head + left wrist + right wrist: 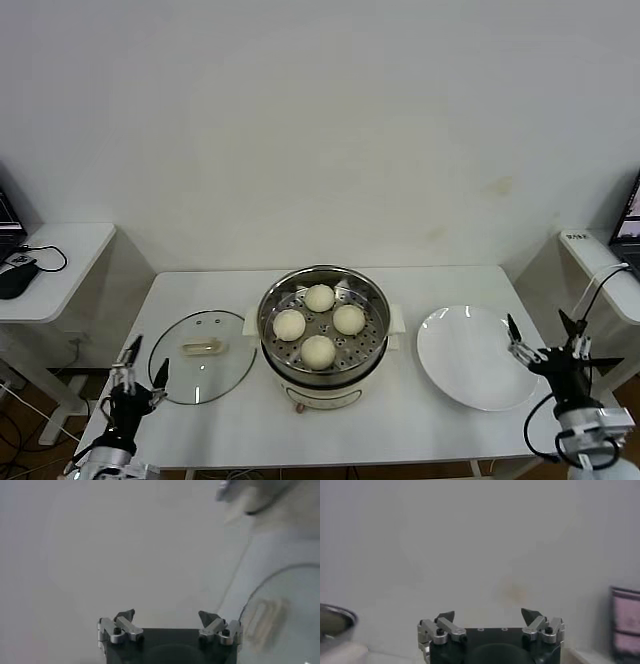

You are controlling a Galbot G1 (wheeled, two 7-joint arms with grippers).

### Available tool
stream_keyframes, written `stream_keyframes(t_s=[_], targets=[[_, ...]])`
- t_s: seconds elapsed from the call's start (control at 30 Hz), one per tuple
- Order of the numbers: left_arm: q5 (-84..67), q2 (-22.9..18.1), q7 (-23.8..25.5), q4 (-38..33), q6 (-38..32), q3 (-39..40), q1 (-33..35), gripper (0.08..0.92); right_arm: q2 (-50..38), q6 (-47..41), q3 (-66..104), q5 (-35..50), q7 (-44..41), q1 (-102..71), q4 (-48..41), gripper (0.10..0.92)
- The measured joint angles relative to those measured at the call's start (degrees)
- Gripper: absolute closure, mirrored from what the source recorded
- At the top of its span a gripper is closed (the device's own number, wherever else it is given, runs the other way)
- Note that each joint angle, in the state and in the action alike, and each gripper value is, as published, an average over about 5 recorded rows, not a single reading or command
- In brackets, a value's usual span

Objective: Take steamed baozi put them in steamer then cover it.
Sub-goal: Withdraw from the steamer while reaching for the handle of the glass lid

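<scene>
Sitting flat on the table just ahead of the left gripper (139, 371) and a little toward the steamer (323, 335), the cover (203, 371) is nearest that arm, handle long-way across, both grippers' jaws spread wide and empty.
</scene>
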Motion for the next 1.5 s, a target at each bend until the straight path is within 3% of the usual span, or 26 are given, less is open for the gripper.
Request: stream_keyframes(t_s=[0.37,1.0,1.5], targets=[[12.59,1.08,1.51,9.36,-1.36,4.99,-7.06,0.177,4.89,0.44,2.12,-1.08,-0.78,-4.14,1.33,0.203],[16.02,0.95,2.88,25.62,-2.10,11.69,-23.60,0.177,8.64,1.57,1.93,-3.47,-1.56,-6.82,1.34,0.202],[15.06,1.70,4.20,30.65,-1.71,13.54,-28.97,0.177,10.13,2.63,1.09,-5.11,-2.10,-7.85,0.94,0.203]])
